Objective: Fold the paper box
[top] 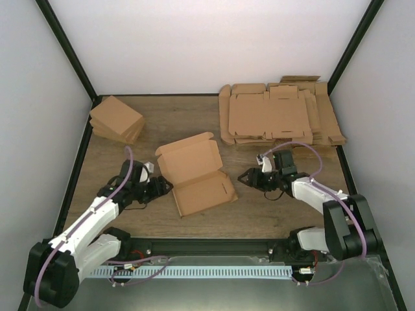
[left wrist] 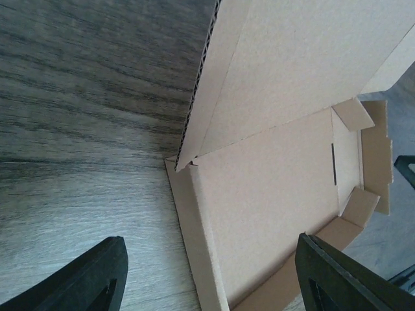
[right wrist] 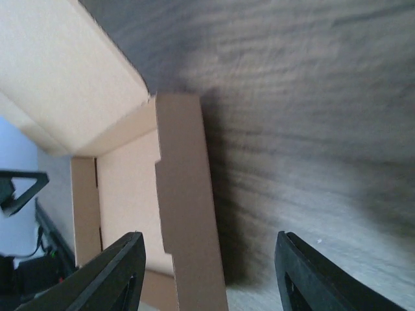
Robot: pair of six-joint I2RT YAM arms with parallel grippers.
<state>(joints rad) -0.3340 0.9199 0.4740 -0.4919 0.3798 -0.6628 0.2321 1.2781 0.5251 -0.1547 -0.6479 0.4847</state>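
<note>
Mid-table, betw. both arms: paper box, plain brown, part-folded, lying askew. Base tray on near side w/ low side walls up; lid panel on far side, raised at a slant, tabs along its far edge. Just left of box: left gripper, jaws wide apart, gripping nothing. In left wrist view, box's left wall and corner betw. the fingers; touching or not, can't tell. Just right of box: right gripper, jaws also apart, nothing held. In right wrist view, box's right side flap betw. the fingers, nearer one of them, contact unclear. Far right on table: thick pile of flat tabbed sheets. Far left: small stack of folded boxes. Left stack apart from paper box, right pile close to its lid.
</note>
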